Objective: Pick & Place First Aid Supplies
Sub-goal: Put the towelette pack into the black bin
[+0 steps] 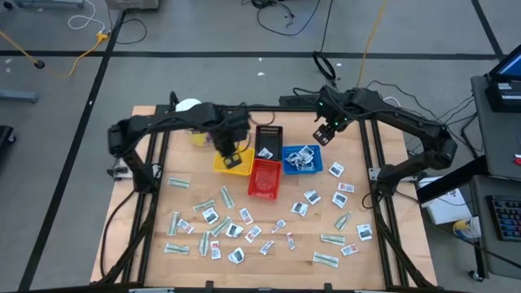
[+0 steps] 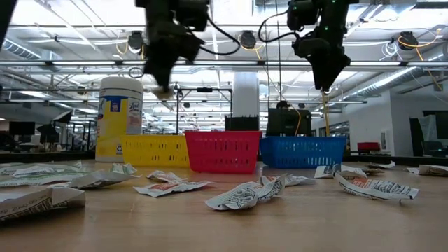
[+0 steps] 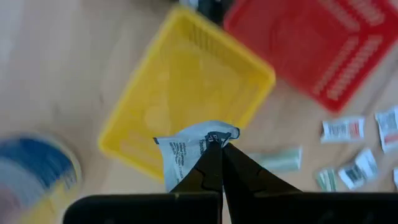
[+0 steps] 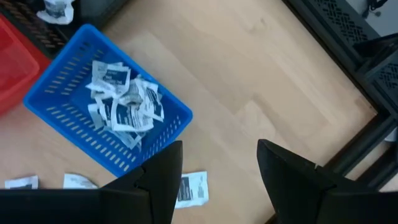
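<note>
Tabletop: four trays; left claw (image 3: 219, 163) pinches one packet (image 3: 186, 149); right claw (image 4: 219, 163) gapes.

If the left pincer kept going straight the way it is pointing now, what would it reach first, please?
Most likely the yellow tray: the left pincer, shut on a white packet, points down at it from above, though depth is hard to judge.

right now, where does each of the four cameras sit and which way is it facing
High view: above the table, looking straight down; both arms show, left gripper over the yellow tray.
Low view: at tabletop height, looking level across at the trays; both arms hang from above.
Left wrist view: looks down past shut fingers pinching a white packet.
Right wrist view: looks down past the open right gripper at the blue tray.
Shared: all four views show the blue tray except the left wrist view.
</note>
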Controlling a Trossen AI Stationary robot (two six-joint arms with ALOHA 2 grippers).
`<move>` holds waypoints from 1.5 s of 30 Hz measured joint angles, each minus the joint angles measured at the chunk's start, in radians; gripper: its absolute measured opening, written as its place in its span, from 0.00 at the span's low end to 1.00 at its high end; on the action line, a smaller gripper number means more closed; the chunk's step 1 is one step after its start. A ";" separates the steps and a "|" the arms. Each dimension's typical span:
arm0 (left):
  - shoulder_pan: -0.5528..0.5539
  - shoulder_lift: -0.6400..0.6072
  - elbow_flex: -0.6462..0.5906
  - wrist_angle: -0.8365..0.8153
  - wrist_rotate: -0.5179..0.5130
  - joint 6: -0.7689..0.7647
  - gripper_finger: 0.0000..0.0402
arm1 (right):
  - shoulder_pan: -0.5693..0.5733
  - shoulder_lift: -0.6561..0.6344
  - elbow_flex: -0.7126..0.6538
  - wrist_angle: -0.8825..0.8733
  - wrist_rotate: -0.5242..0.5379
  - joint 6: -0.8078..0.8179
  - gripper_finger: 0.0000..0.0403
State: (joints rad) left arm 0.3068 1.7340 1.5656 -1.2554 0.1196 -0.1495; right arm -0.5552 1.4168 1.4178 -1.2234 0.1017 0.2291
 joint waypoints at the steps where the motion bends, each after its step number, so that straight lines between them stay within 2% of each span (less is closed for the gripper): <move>1: 0.006 0.031 0.036 -0.004 -0.001 0.012 0.00 | 0.000 -0.001 -0.001 0.000 0.000 0.000 0.50; 10: 0.041 0.312 0.403 -0.067 -0.017 0.110 0.00 | 0.000 -0.004 -0.002 0.025 0.001 -0.001 0.50; 15: 0.054 0.421 0.566 -0.086 -0.016 0.125 0.00 | 0.000 -0.004 -0.002 0.031 0.001 -0.001 0.50; 23: 0.038 0.506 0.576 -0.027 -0.094 0.148 0.00 | 0.000 -0.004 -0.002 0.031 0.001 -0.005 0.50; 31: 0.015 0.565 0.575 0.061 -0.116 0.152 0.02 | 0.000 -0.004 -0.002 0.027 0.002 -0.005 0.50; 36: 0.017 0.566 0.575 0.076 -0.117 0.160 0.15 | 0.000 -0.003 -0.002 0.014 0.002 0.015 0.50; 41: 0.034 0.566 0.575 0.084 -0.054 0.159 0.38 | 0.000 -0.003 -0.002 -0.008 0.002 0.049 0.50; 45: 0.049 0.554 0.575 0.041 -0.024 0.090 0.55 | 0.000 -0.003 -0.005 -0.023 0.004 0.092 0.50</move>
State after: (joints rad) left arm 0.3558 2.2878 2.1410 -1.2142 0.0960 -0.0592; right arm -0.5552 1.4136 1.4125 -1.2467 0.1061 0.3216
